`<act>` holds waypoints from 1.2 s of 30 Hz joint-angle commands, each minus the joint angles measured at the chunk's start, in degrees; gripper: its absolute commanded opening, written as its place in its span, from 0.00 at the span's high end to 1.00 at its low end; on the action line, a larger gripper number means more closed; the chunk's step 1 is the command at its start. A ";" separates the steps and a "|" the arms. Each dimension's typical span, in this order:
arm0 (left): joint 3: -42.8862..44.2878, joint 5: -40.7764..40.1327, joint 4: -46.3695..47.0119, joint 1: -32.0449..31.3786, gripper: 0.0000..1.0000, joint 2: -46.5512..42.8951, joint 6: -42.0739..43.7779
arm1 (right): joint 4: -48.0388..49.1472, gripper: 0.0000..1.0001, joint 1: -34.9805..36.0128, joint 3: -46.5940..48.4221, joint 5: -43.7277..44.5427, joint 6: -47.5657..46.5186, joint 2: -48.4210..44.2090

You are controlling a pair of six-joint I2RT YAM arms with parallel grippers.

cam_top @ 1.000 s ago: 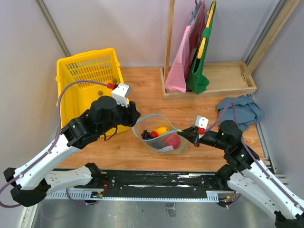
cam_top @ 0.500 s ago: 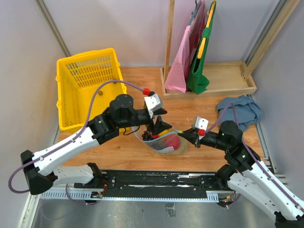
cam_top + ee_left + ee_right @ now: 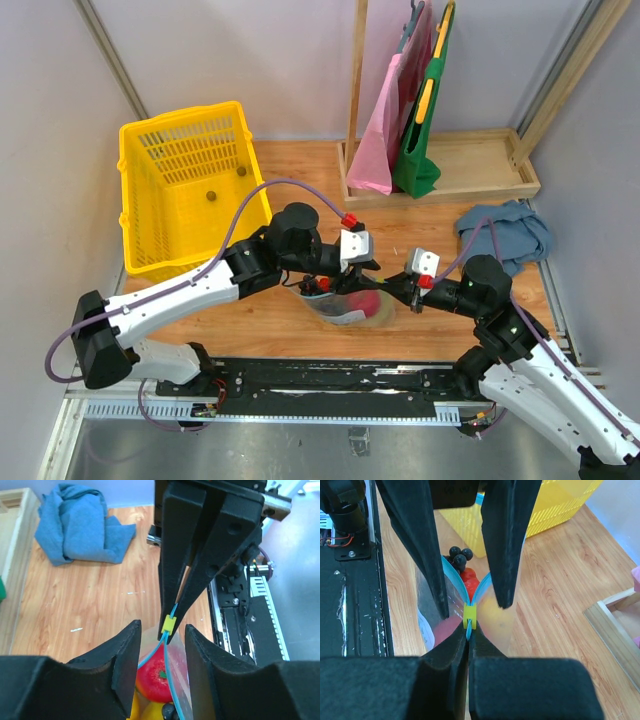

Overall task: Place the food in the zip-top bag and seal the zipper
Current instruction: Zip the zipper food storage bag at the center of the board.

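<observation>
The clear zip-top bag [image 3: 345,303] stands at the table's middle with food in it. In the left wrist view I see a red fruit [image 3: 156,676] and a yellow piece [image 3: 150,711]; the right wrist view shows the dark grape bunch [image 3: 457,555]. The blue zipper [image 3: 171,680] is parted along the mouth and meets at a small yellow slider [image 3: 169,624]. My right gripper [image 3: 398,285] is shut on the zipper's end just behind the slider [image 3: 469,616]. My left gripper [image 3: 370,272] is open, its fingers [image 3: 125,655] straddling the zipper beside the slider.
A yellow basket [image 3: 185,185] with two small round things stands at the back left. A wooden tray [image 3: 470,170] with hanging pink and green bags is at the back right. A blue cloth [image 3: 505,235] lies at the right.
My left arm has swung from the yellow basket across to the bag, and its open fingers now straddle the mouth by the right gripper. The right gripper has kept its hold.
</observation>
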 commanded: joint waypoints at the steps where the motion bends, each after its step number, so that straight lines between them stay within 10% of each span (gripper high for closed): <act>1: 1.94 5.15 0.02 -0.83 0.58 1.97 2.50 | 2.07 0.99 -0.69 -0.18 -1.45 -1.10 -1.07; 19: 2.84 3.01 -3.95 -1.28 0.99 2.18 1.50 | -0.04 0.99 -0.78 -0.41 3.47 -1.12 -2.19; 36: -2.32 -6.12 -6.03 -1.29 1.00 -6.15 -2.24 | -0.30 0.99 -0.78 -0.36 1.58 -1.08 -2.12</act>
